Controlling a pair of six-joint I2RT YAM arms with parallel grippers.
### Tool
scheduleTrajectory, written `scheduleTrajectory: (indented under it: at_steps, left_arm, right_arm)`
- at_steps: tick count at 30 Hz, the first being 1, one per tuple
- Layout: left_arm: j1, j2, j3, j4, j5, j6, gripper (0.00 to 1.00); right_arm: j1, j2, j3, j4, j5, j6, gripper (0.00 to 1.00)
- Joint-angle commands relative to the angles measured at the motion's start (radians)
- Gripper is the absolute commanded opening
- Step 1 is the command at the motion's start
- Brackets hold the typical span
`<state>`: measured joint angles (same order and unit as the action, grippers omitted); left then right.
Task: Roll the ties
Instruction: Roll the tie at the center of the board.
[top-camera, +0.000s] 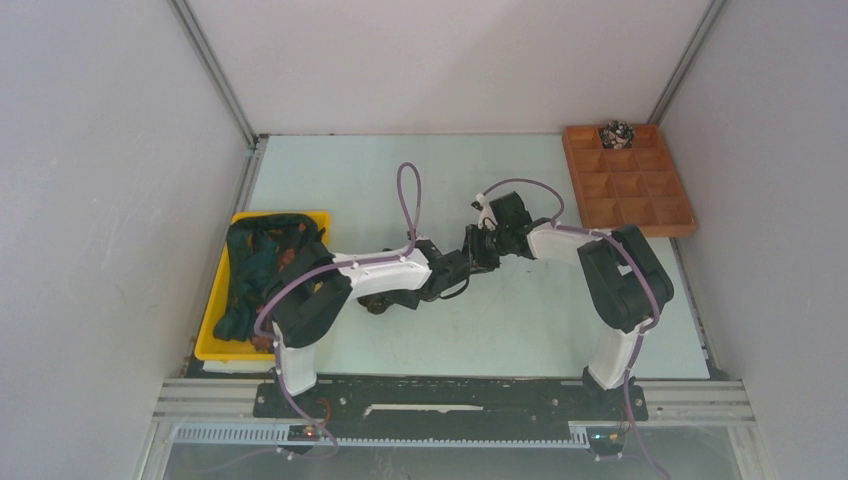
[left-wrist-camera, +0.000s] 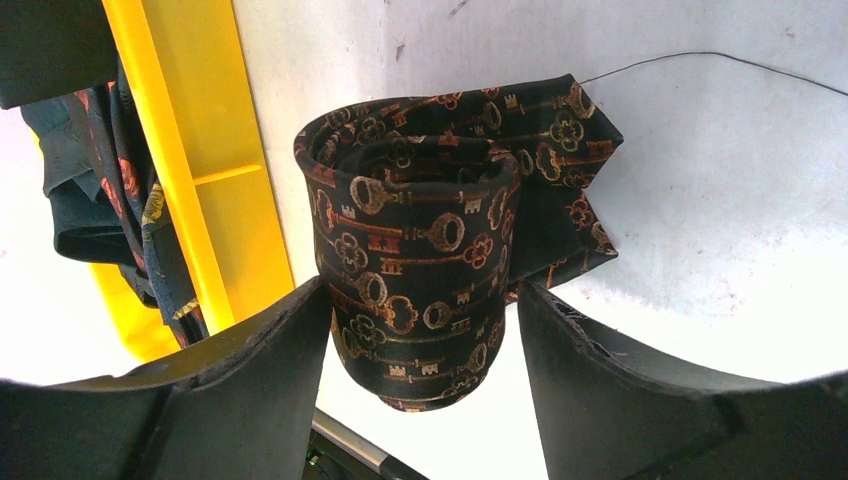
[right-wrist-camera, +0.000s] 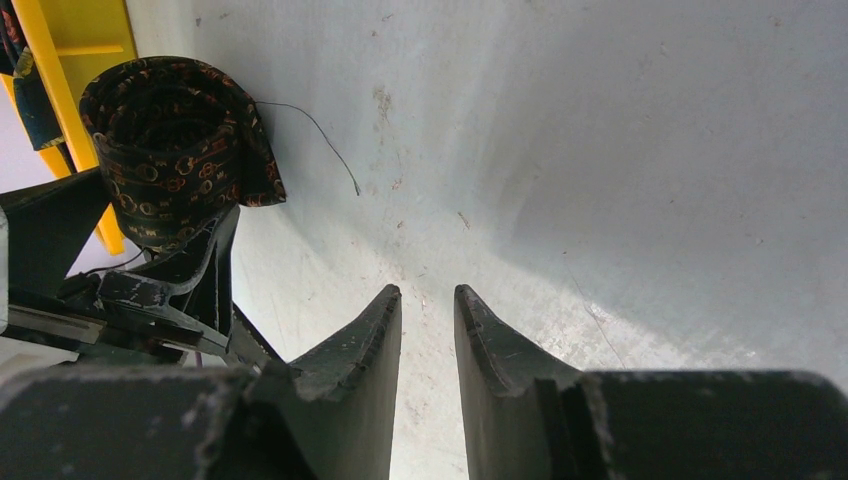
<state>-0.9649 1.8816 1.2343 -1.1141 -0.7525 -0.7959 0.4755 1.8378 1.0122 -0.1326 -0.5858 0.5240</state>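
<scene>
A yellow bin (top-camera: 222, 340) lies along the desk's (top-camera: 500, 330) left edge, heaped with loose ties (top-camera: 262, 262). Just right of its rim, near the front edge, a rolled tie (left-wrist-camera: 420, 230) stands on end. The left claw (left-wrist-camera: 422, 292) is spread, a finger on each side of the roll, not squeezing it. The right claw (right-wrist-camera: 428, 300) is nearly together, a narrow gap, nothing between, over bare desk. A wooden tray (top-camera: 690, 225) fills the far right corner, with a coiled tie (top-camera: 616, 132) in its far row.

Pale table (top-camera: 350, 170) boxed by white walls (top-camera: 440, 60).
Walls fill top and sides; metal rails (top-camera: 213, 70) run along both upper corners.
</scene>
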Motion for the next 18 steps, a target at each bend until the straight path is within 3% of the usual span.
scheduleTrajectory:
  at_steps: [1, 13, 16, 18]
  left_arm:
    - [-0.009, -0.031, 0.03, -0.015, -0.004, -0.013, 0.76]
    - [-0.035, -0.172, 0.046, -0.016, 0.07, -0.01, 0.83]
    - [-0.047, -0.241, 0.034, -0.018, 0.084, -0.024, 0.78]
    - [-0.056, -0.3, 0.01, -0.017, 0.095, -0.044, 0.69]
  right_arm:
    - [-0.004, -0.044, 0.002, 0.016, 0.008, 0.003, 0.29]
    - [0.004, -0.047, 0.002, 0.037, 0.002, -0.006, 0.29]
    - [0.018, -0.052, 0.002, 0.053, 0.004, -0.008, 0.29]
    - [0.031, -0.059, 0.002, 0.071, 0.004, -0.003, 0.29]
